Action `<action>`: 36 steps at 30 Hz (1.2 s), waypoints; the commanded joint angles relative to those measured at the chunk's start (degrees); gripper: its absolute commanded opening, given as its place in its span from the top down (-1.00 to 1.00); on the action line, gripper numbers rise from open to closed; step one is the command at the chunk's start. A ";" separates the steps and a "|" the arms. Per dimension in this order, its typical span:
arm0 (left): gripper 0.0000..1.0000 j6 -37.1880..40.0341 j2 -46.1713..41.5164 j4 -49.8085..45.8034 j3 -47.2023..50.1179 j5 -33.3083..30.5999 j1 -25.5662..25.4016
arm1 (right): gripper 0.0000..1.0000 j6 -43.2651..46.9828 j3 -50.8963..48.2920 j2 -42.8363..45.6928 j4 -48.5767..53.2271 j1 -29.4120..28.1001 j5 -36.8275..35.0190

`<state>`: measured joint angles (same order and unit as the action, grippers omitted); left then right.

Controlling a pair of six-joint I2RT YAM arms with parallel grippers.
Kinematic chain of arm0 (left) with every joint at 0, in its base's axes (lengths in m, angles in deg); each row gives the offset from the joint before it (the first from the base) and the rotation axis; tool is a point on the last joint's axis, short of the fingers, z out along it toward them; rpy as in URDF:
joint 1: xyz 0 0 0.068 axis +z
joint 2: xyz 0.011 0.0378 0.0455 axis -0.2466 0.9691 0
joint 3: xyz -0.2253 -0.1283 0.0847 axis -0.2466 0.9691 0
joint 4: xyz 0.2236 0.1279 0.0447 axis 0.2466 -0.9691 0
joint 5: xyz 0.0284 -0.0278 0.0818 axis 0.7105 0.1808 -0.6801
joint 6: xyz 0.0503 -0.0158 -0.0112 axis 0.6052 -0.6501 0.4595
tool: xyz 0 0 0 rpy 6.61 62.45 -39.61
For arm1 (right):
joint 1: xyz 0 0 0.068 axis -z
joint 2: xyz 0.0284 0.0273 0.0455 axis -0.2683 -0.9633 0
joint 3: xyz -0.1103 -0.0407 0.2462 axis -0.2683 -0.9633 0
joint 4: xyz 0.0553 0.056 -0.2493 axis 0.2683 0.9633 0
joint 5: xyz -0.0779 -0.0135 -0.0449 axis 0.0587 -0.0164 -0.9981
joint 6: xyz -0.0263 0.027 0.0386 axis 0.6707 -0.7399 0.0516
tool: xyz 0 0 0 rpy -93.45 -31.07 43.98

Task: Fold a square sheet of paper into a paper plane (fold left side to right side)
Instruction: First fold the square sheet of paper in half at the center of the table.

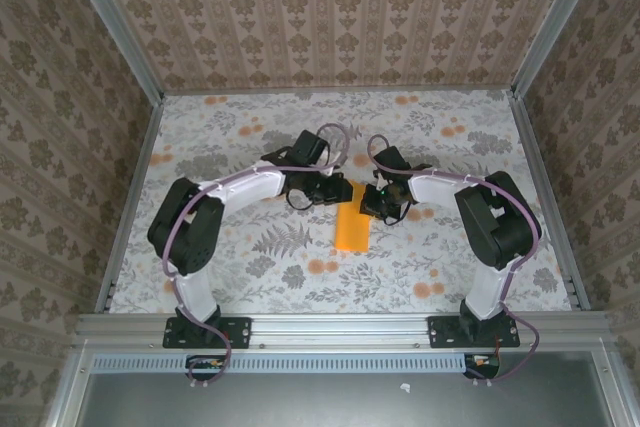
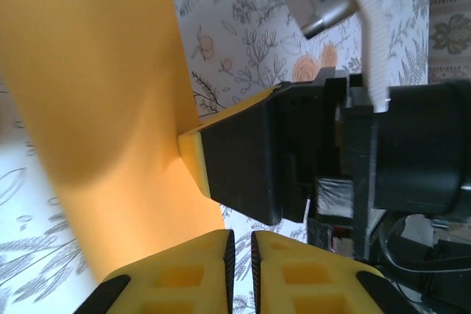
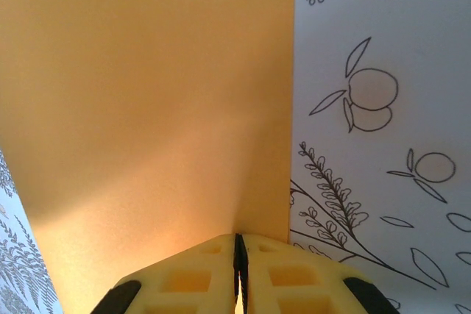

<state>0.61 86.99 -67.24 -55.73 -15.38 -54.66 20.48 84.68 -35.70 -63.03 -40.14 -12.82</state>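
Paper sheet (image 3: pixel 147 101) – matt, smooth; cloth (image 1: pixel 250 247) matt; fingers (image 3: pixel 184 277) – plastic.

Two white-and-black arms (image 1: pixel 250 187) with lilac cables carry yellow-fingered tools (image 2: pixel 239 273).

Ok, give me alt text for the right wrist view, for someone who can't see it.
The right end effector, its yellow fingers closed together, rests on the orange sheet of paper, which spreads across the left and middle. To the right lies white cloth printed with outlined fruit and leaves.
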 commanded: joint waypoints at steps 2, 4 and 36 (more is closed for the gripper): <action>0.72 -0.97 3.46 1.76 0.67 4.02 -0.78 | 0.77 0.46 -0.61 -2.78 5.91 -0.30 -1.16; 0.72 -0.84 4.34 0.62 0.96 2.64 -0.73 | 0.77 0.59 -0.56 -2.79 6.00 -0.29 -1.17; 0.84 2.81 -1.65 -0.97 10.52 -3.79 4.34 | 0.77 2.11 0.31 -3.82 7.70 -0.22 -1.20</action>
<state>1.55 89.22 -65.84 -45.28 -17.57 -51.16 21.81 85.91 -36.58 -61.48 -40.16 -12.01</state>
